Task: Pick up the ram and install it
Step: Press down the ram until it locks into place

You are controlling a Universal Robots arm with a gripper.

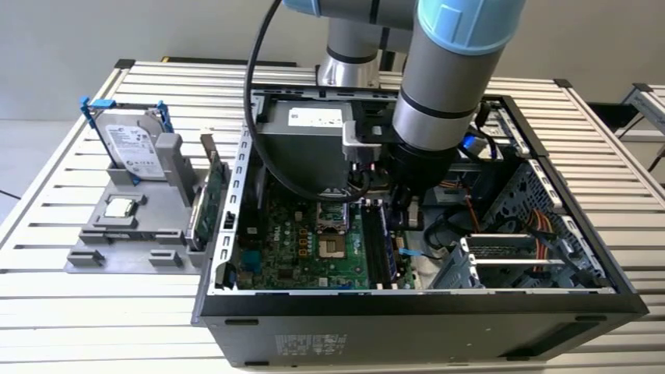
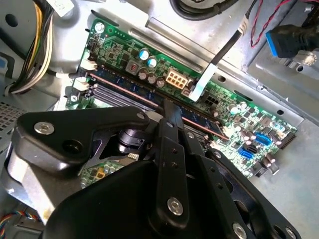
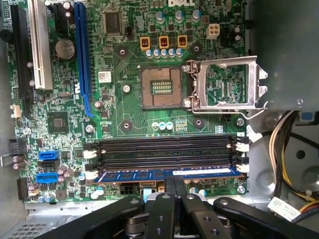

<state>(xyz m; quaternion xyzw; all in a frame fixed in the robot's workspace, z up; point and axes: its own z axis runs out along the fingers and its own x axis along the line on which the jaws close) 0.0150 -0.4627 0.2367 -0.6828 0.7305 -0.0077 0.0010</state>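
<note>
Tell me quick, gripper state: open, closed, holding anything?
Gripper: shut on the ram, which sits in the outermost memory slot of the motherboard inside the computer case.

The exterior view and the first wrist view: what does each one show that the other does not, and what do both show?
Exterior view alone: the hard drive and green card standing on the grey holder beside the case.

First wrist view alone: the ram lying along the outermost memory slot, the tool at its middle, white latches at the slot ends.

Both: the motherboard with its empty processor socket.
</note>
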